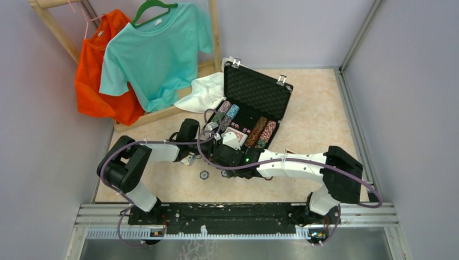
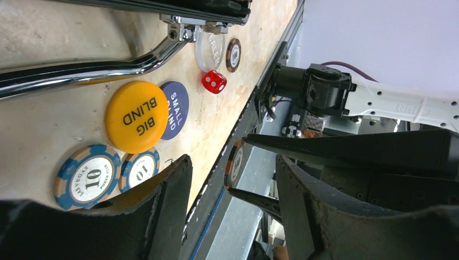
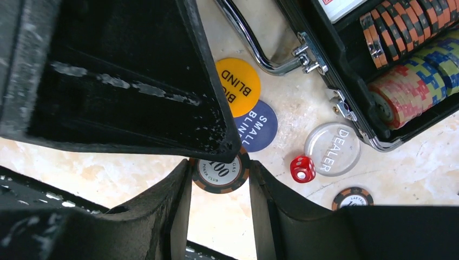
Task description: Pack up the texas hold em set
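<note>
Case (image 1: 253,89): open, lid upright. Its tray holds rows of chips (image 3: 411,76) and a card deck (image 1: 235,138).

Left gripper (image 2: 233,161): jaws wide, straddling the 100 chip (image 3: 219,172).

Right gripper (image 3: 219,169): jaws closed on that chip, just outside the case front.

Loose nearby: DEALER button (image 3: 332,149), BIG BLIND button (image 3: 238,78), SMALL BLIND button (image 3: 258,125), red die (image 3: 302,168).

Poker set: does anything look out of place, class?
Yes: big blind button, small blind button, dealer button, red die and two blue 10 chips lie loose on the table outside the open case, not in its slots; the right pincer grips a 100 chip.
</note>
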You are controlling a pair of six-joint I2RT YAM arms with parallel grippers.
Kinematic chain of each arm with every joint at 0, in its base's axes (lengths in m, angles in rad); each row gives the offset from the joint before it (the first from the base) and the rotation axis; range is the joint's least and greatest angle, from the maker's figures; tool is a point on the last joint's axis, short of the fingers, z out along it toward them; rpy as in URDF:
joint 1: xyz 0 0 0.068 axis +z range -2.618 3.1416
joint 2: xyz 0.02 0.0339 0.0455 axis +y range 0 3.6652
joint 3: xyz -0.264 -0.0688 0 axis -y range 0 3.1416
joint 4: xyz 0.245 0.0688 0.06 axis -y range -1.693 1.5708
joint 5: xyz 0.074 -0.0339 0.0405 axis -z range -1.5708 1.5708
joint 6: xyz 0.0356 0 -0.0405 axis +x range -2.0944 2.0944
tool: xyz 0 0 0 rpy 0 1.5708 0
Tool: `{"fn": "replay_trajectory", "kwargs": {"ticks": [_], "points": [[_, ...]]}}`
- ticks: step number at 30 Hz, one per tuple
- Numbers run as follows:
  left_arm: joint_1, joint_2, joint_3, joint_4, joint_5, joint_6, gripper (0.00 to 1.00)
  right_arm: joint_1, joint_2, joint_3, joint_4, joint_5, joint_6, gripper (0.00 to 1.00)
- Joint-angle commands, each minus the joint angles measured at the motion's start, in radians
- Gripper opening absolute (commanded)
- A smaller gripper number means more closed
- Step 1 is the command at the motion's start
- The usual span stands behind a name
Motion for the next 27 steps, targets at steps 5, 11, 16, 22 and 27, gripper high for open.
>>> {"fn": "replay_trajectory", "kwargs": {"ticks": [5,11,16,22,27], "points": [[0.001,0.021,-0.02,0.114,0.079,-0.053,0.6,-0.013,0.009,0.074,0.026,0.02,-0.053,0.39],[-0.004,0.045,-0.041,0.192,0.111,-0.101,0.56,-0.014,0.009,0.081,0.029,0.021,-0.059,0.39],[-0.015,0.052,-0.038,0.2,0.118,-0.104,0.52,-0.014,0.006,0.085,0.027,0.023,-0.06,0.39],[-0.029,0.077,-0.028,0.196,0.117,-0.101,0.51,-0.014,0.003,0.088,0.029,0.022,-0.063,0.39],[-0.036,0.078,-0.025,0.198,0.119,-0.101,0.48,-0.014,0.003,0.085,0.026,0.023,-0.061,0.39]]}}
